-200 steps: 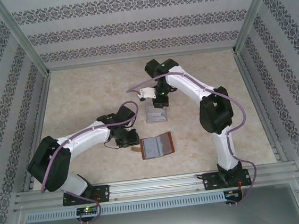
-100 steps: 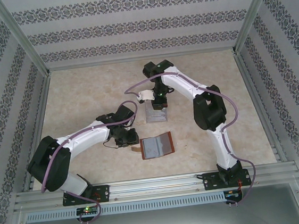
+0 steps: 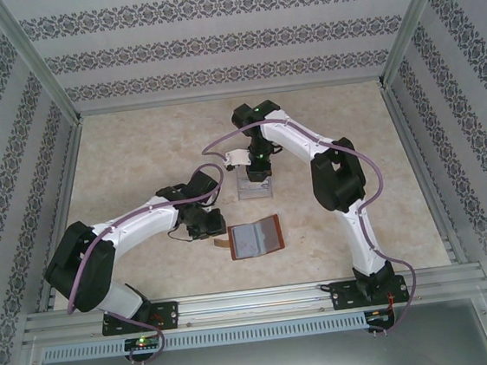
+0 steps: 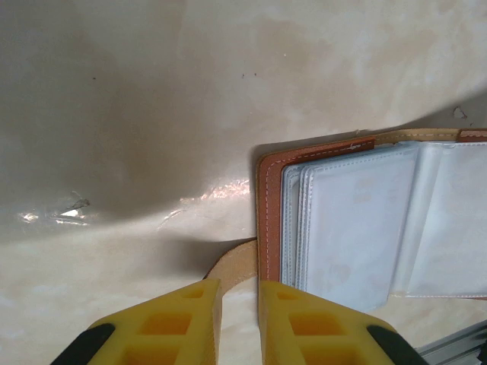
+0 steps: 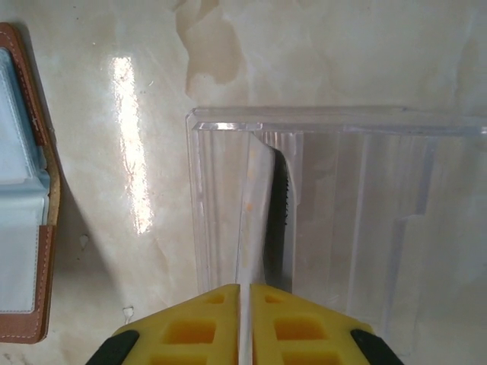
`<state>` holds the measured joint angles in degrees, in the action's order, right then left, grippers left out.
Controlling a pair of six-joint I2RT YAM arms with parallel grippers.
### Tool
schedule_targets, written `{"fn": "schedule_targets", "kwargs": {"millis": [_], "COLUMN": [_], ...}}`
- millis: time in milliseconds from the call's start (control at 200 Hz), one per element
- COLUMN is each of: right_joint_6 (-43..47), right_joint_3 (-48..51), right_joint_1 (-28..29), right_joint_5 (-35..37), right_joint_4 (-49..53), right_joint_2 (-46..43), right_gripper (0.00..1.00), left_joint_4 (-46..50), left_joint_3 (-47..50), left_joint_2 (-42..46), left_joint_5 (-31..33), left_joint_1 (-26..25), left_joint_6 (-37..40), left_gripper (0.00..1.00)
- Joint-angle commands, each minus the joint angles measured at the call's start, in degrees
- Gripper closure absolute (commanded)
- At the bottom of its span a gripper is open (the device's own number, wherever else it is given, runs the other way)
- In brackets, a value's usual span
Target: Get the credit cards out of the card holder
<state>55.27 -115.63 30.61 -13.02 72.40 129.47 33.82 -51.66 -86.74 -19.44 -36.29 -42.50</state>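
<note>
Presently, the step in hand is judged to be setting a card into the tray.

The right arm [image 3: 331, 182] reaches across to the far middle of the bench [image 3: 136, 150]. The left arm [image 3: 135, 224] lies low at the near left.

The card holder [image 3: 255, 237] lies open and flat near the centre, blue-grey inner face up. It is close to the clear plastic tray [image 5: 358, 213] beyond it, but not touching.

A credit card [image 5: 259, 220] stands on edge inside the tray, toward one end wall, dark band along one side.

The right end effector [image 5: 243, 319] is closed to a hairline on that card's upper edge. The left end effector [image 4: 240, 319] is drawn to a narrow gap about the holder's side tab [image 4: 228, 262], apparently pinning it.

Recommendations:
- Confirm that the card's lower edge is seated before release.
- Part the fingers only slightly, then rise straight up. The tray looks light and loose, and a sideways drag would likely tip it or pull the card back out.
- The left grip on the tab is worth having for the next extraction.

Whether further cards sit in the holder's sleeves [image 4: 358, 220] cannot be told.

Surroundings: patterned walls [image 3: 229, 40] enclose three sides. The bench surface is pale, marble-look and glossy, with a strong glare streak [image 5: 129, 137]. It is judged smooth enough for loose items to slide under a nudge.
</note>
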Motion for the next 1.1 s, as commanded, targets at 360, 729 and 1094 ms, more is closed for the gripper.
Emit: {"fn": "schedule_targets", "kwargs": {"millis": [360, 729, 1094], "right_joint_6": [-2.73, -23.28, -62.99], "right_joint_3": [4.60, 18.79, 34.88], "right_joint_1": [0.33, 0.68, -0.23], "right_joint_5": [2.76, 0.60, 1.89], "right_joint_4": [-4.44, -18.64, -36.13], "right_joint_2": [-7.68, -17.64, -26.55], "right_gripper": [0.84, 0.82, 0.88], "left_joint_4": [0.01, -1.30, -3.83], "left_joint_3": [-1.57, -2.94, -3.15], "left_joint_2": [0.43, -0.82, -4.43], "left_joint_5": [-1.08, -2.52, -4.15], "left_joint_1": [0.52, 0.34, -0.88], "left_joint_6": [-0.36, -0.28, -0.24], "left_gripper": [0.78, 0.78, 0.79]}}
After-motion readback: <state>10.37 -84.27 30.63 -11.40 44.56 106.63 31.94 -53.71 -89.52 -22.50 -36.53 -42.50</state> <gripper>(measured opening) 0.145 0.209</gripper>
